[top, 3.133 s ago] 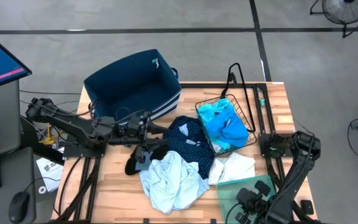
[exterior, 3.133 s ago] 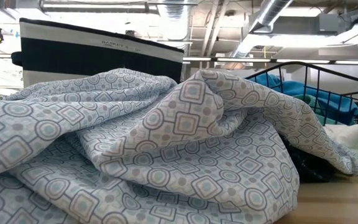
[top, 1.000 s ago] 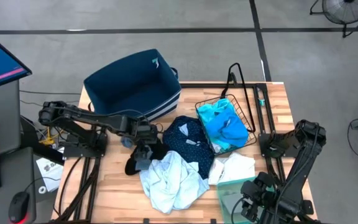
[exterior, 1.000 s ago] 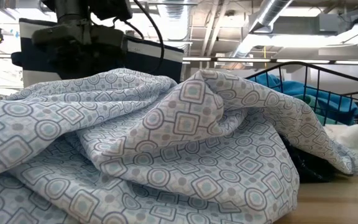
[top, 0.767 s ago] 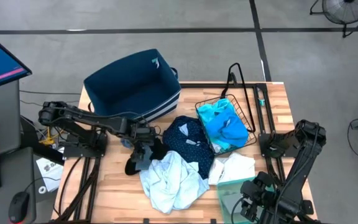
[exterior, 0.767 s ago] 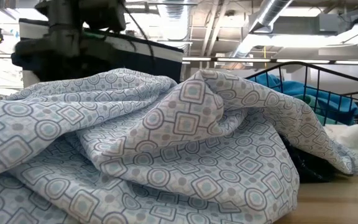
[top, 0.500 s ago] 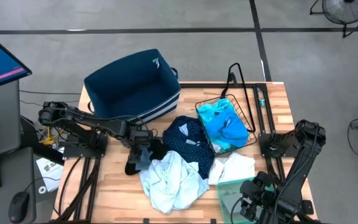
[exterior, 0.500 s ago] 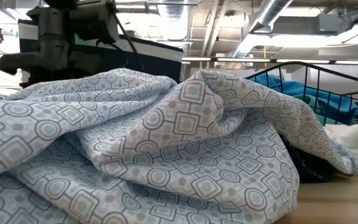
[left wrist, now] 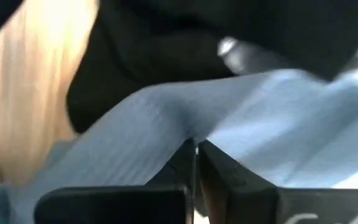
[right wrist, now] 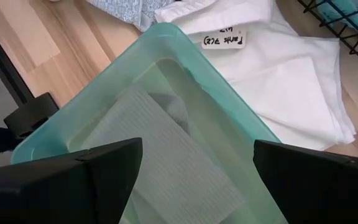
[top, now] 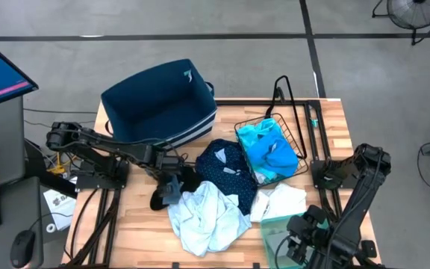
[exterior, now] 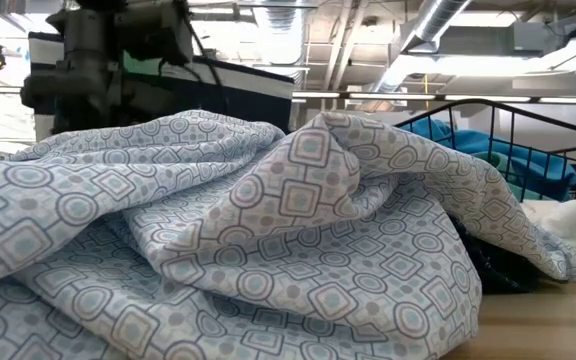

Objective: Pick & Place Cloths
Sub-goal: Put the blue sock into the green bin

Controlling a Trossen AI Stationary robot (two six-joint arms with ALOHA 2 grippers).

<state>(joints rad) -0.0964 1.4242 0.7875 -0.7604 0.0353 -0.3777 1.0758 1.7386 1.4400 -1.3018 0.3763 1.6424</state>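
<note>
Wooden desk [top: 136,232] below us, our left end effector [top: 172,188] is pinched shut on the grey-blue cloth [left wrist: 166,124] beside the black one [top: 157,199], so we lift straight, slowly, toward the bin [top: 159,101].

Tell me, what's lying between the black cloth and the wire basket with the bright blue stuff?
In the high view, the dotted navy cloth lies between the black cloth and the wire basket.
</note>
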